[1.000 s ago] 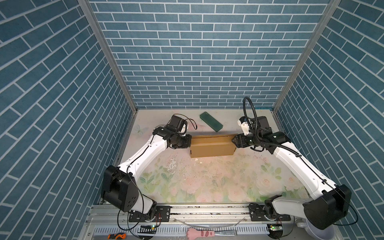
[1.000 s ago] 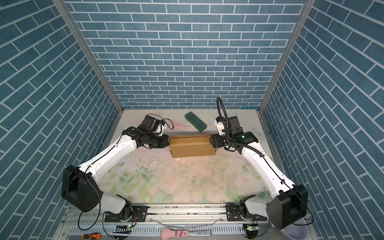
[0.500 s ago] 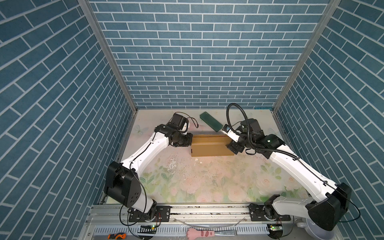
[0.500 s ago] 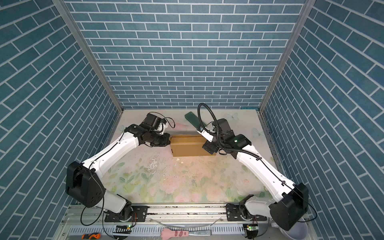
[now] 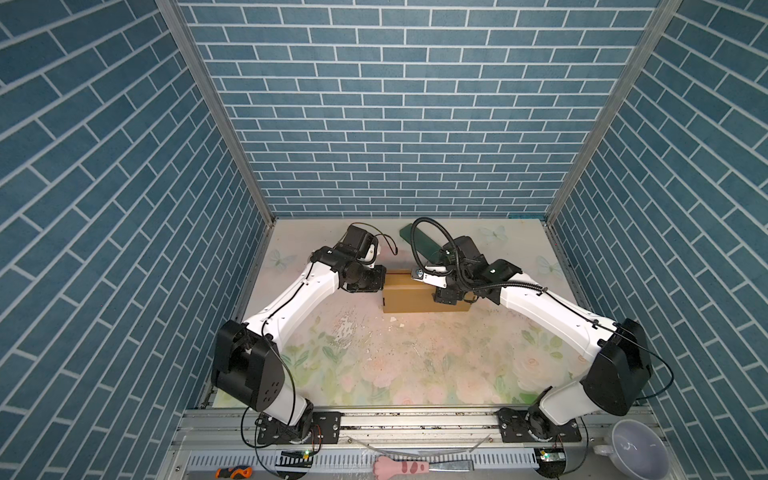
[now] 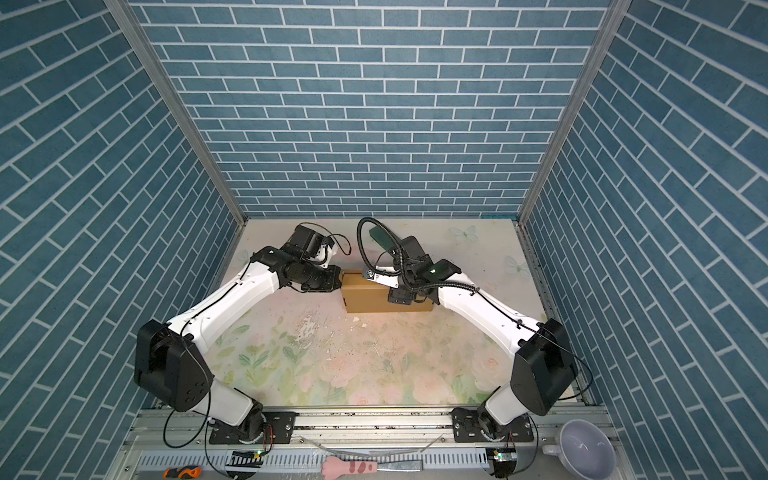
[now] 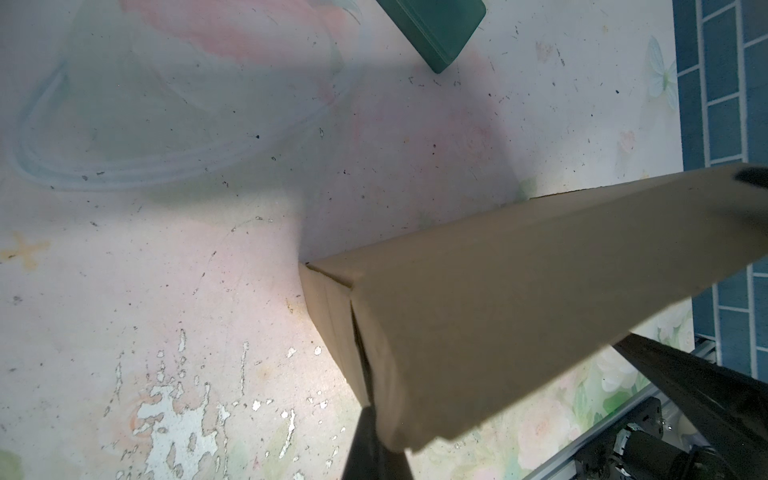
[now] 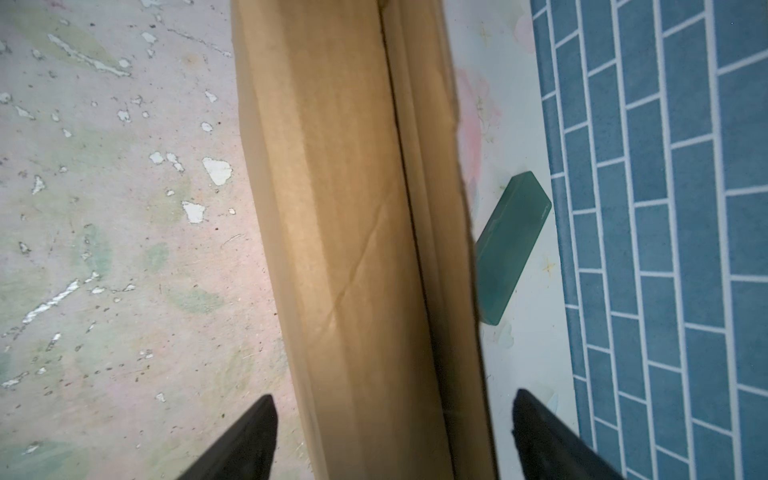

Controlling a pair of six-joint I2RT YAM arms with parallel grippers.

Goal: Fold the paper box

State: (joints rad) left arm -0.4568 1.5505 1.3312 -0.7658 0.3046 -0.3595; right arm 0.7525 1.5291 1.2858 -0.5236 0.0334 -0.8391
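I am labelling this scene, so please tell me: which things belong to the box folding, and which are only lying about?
In the job: paper box, left gripper, right gripper.
Lying about: green block, screwdriver, pink paw-shaped tool, pale cup.

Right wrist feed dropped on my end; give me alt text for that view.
The paper box fills the middle, passing between the jaws of the open right gripper. A green block lies beside it on the worn floral table, near the blue brick wall.

The right arm (image 5: 548,311) swung inward, jaws now astride the paper box (image 5: 405,299).
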